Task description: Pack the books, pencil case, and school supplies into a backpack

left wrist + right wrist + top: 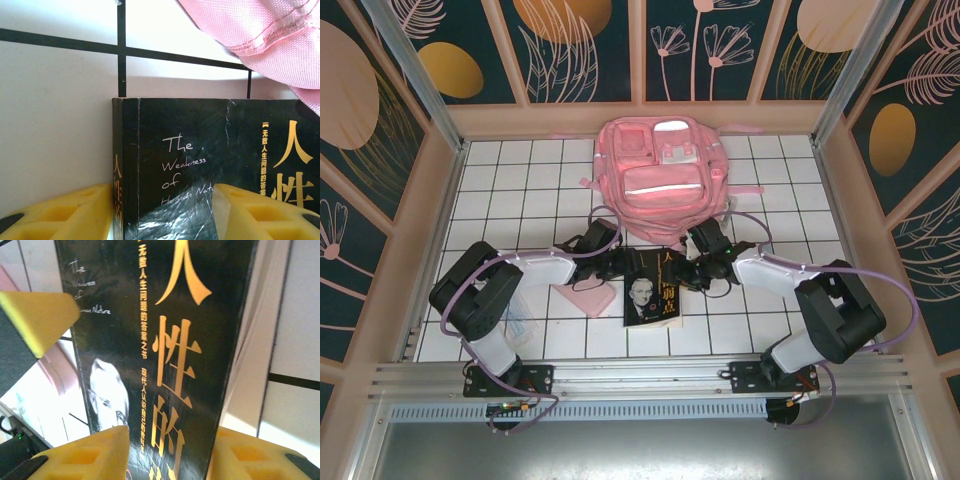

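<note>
**Progress.** Nothing is packed. The book lies cover-up on the white tiled surface. The backpack sits directly beyond the book's far edge, front pockets upward. The pencil case lies flat just left of the book. A small clear piece rests further left of the book, against the left arm. On this evidence every item has yet to go in, and the book is the item in hand.

**End effectors.** The left end effector is at the book's far left corner with its jaws partly apart. One yellow finger is outside the spine and the other is over the cover, so nothing is clamped. The right end effector is at the book's far right, with a finger on each side of the book. The close view does not settle whether they pinch it.

**Edges and room.**
- **Far side of the book:** crowded. Pink backpack fabric overhangs the far right corner, and both end effectors are spread along the far edge. In my judgement this is the likeliest place for contact.
- **Left of the book:** narrowed by the pencil case.
- **Right of the book and at its near edge:** bare tiles, which give room to slide or tilt the book.
- **Enclosure frame:** well apart from the book on all sides.
</note>
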{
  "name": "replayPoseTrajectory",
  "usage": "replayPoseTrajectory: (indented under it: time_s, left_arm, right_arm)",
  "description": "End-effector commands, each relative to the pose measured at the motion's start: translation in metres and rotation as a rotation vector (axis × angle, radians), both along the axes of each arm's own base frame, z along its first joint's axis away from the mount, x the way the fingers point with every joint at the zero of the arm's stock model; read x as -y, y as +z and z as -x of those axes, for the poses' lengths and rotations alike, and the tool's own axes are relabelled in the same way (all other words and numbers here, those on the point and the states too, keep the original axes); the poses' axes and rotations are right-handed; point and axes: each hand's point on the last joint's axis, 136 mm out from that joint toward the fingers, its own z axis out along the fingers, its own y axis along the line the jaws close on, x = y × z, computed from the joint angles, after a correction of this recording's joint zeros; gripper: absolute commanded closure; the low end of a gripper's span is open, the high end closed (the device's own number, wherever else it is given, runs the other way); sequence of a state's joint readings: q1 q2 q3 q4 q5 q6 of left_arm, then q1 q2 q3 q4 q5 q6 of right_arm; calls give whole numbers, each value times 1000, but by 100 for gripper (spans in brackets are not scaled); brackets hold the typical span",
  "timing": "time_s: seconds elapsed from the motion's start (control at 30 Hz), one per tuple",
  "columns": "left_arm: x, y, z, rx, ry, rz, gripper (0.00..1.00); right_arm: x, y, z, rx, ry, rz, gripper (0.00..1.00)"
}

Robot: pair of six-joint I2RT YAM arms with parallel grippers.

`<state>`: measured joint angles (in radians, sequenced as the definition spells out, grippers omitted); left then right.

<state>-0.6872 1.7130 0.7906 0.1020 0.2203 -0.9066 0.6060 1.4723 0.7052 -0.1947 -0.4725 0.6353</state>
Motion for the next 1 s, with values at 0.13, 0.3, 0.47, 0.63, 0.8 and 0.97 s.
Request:
replayPoseTrajectory:
  time_s: [0.13, 0.3, 0.47, 0.63, 0.8, 0.97]
  left_arm:
    - [-1, -14, 9, -33, -3, -9, 44]
    - [-10, 2, 5, 15, 30, -35, 38]
    - [-25, 36, -9, 115, 76, -98, 23]
    - [-43, 81, -26, 249, 107, -103, 4]
    - [-54, 120, -40, 362, 94, 9, 2]
    - [-57, 161, -44, 474, 99, 126, 2]
  right_arm:
    - [-26, 16, -6, 46, 33, -122, 74]
    - [-25, 24, -10, 35, 4, -110, 95]
    - [-26, 38, -8, 22, -4, -131, 100]
    - [-36, 85, -8, 100, 48, -234, 100]
    - [-44, 134, -15, 193, 105, -290, 100]
    - [-43, 177, -27, 244, 126, -380, 100]
